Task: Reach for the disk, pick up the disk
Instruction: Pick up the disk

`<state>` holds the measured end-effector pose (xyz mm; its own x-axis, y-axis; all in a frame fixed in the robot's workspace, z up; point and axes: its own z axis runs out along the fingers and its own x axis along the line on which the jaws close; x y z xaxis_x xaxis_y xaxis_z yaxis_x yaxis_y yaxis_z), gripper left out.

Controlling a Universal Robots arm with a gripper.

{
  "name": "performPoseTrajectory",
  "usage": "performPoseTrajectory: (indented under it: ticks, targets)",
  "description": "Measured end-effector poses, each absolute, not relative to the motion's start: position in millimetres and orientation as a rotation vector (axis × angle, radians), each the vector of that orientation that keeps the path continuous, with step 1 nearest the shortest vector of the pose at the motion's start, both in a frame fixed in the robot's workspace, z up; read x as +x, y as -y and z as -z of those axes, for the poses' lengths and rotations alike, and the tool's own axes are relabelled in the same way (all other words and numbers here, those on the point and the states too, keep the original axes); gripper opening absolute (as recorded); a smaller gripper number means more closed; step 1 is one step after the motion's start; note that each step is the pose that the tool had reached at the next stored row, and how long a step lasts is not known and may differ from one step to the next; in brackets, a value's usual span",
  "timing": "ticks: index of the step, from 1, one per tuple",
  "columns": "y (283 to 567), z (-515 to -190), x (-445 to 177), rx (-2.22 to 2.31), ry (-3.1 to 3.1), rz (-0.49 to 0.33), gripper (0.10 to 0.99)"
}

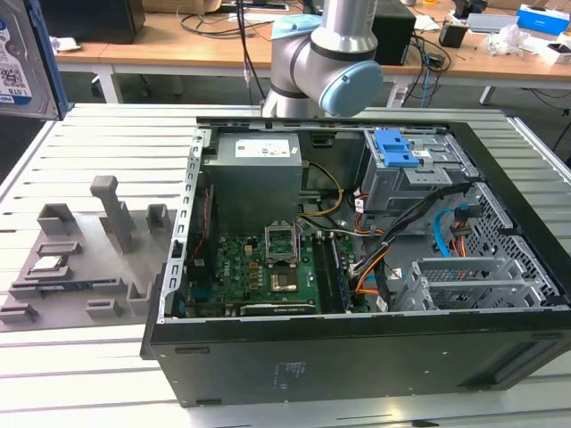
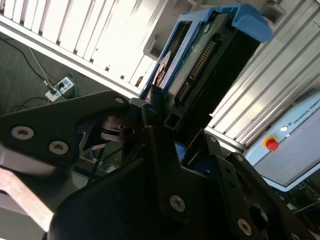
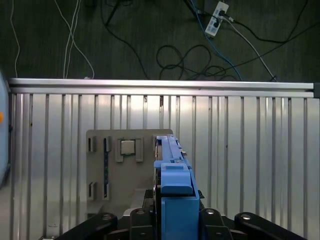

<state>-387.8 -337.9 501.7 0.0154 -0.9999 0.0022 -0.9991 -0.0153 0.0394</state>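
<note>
My gripper [image 2: 175, 122] is shut on the disk [image 2: 200, 55], a flat drive in a blue plastic bracket whose connector edge faces the second wrist view. In the first wrist view the disk [image 3: 175, 175] stands edge-on between the black fingers [image 3: 207, 216] of the gripper [image 3: 177, 215], lifted well above the slatted table. In the exterior view the disk [image 1: 16, 62] shows its white-and-blue barcode label at the upper left edge, high over the table.
An open computer case [image 1: 357, 357] lies on the slatted aluminium table [image 1: 89, 374]; a blue latch on a grey drive cage [image 1: 397, 152] sits inside. A grey fixture plate [image 1: 80, 259] holding a small processor chip [image 3: 127, 147] lies below the disk. Cables and a power strip [image 3: 216, 17] are on the floor.
</note>
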Motion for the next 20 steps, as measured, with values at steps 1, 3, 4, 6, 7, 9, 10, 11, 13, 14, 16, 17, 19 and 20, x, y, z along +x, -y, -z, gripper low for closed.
performPoseTrajectory:
  ticks: [1, 3, 4, 6, 7, 9, 10, 11, 13, 14, 16, 17, 19, 20]
  targets:
    - [338, -505, -388, 2.217, 2.183, 0.041, 0.365]
    - [338, -513, -388, 2.217, 2.183, 0.041, 0.365]
    - [338, -516, -388, 2.217, 2.183, 0.041, 0.365]
    - [338, -520, -388, 2.217, 2.183, 0.041, 0.365]
    - [338, -522, -388, 2.217, 2.183, 0.041, 0.365]
    - [338, -526, -388, 2.217, 2.183, 0.041, 0.365]
    - [338, -528, -388, 2.217, 2.183, 0.041, 0.365]
    - [338, -530, -388, 2.217, 2.183, 0.041, 0.365]
    - [338, -534, -388, 2.217, 2.183, 0.041, 0.365]
    - [338, -535, -388, 2.217, 2.183, 0.041, 0.365]
    - [338, -539, -388, 2.217, 2.183, 0.041, 0.365]
    - [338, -542, -388, 2.217, 2.183, 0.041, 0.365]
    - [338, -543, -388, 2.217, 2.184, 0.041, 0.365]
    - [338, -543, -388, 2.217, 2.183, 0.041, 0.365]
